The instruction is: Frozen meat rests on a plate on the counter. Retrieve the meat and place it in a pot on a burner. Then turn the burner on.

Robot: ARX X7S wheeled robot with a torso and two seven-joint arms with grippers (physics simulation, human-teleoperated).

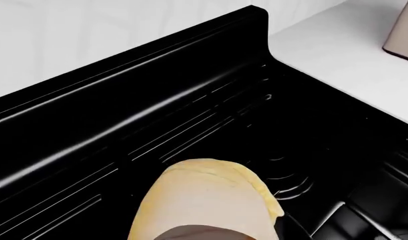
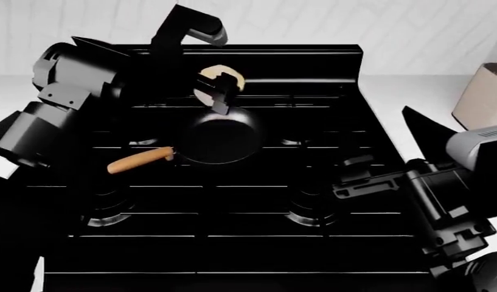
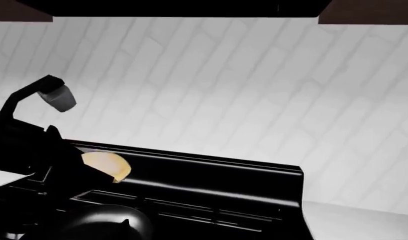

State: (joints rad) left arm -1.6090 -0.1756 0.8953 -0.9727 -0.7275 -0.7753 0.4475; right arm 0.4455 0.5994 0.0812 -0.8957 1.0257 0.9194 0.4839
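Observation:
My left gripper (image 2: pixel 218 92) is shut on the frozen meat (image 2: pixel 221 80), a pale cream-yellow lump, and holds it in the air over the far rim of the pot (image 2: pixel 222 139). The pot is a black pan with a wooden handle (image 2: pixel 139 160) and sits on the black stove (image 2: pixel 330 91). The meat fills the bottom of the left wrist view (image 1: pixel 204 197), with the stove's back panel behind it, and also shows in the right wrist view (image 3: pixel 105 165) above the pot (image 3: pixel 104 225). My right gripper (image 2: pixel 355 175) is open and empty over the stove's right side. The blue plate is out of view.
A beige block (image 2: pixel 483 97) stands on the white counter (image 2: pixel 418 103) to the right of the stove; it also shows in the left wrist view (image 1: pixel 402 35). A white tiled wall (image 3: pixel 257 90) rises behind the stove. Burners lie at the front left (image 2: pixel 110 213) and front right (image 2: pixel 309 213).

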